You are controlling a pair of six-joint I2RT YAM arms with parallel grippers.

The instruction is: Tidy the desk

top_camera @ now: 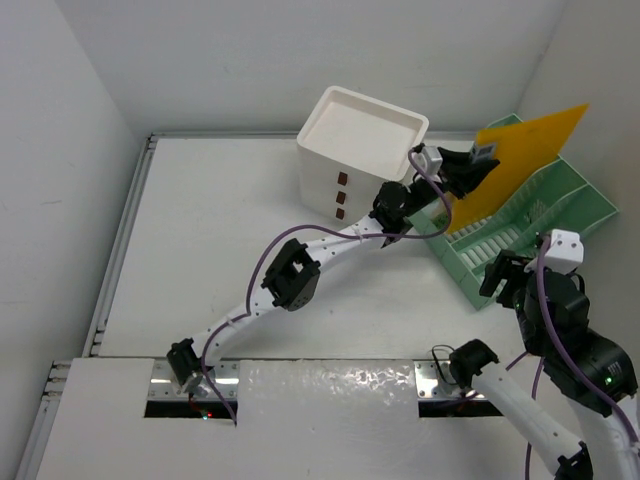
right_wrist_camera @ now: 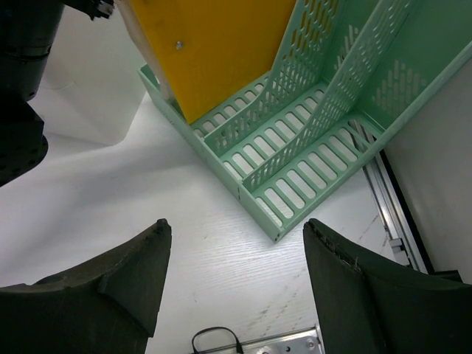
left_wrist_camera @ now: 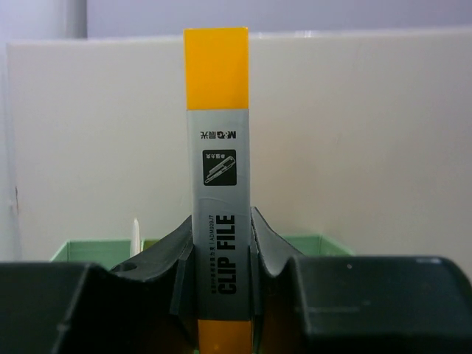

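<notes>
The desk (top_camera: 200, 260) lay flat under both arms, its metal rail along the left edge; a white drawer box (top_camera: 350, 150) stood at its far side, with a green file rack (top_camera: 520, 235) just beside it to the right; the left gripper (left_wrist_camera: 221, 254) was clamped on the spine of a yellow clip file (left_wrist_camera: 216, 96), which it held upright; the file's lower corner sat in the rack's compartment nearest the drawer box; the right gripper (right_wrist_camera: 236, 273) hung above bare desk near the rack's near end, its jaws apart and holding nothing.
</notes>
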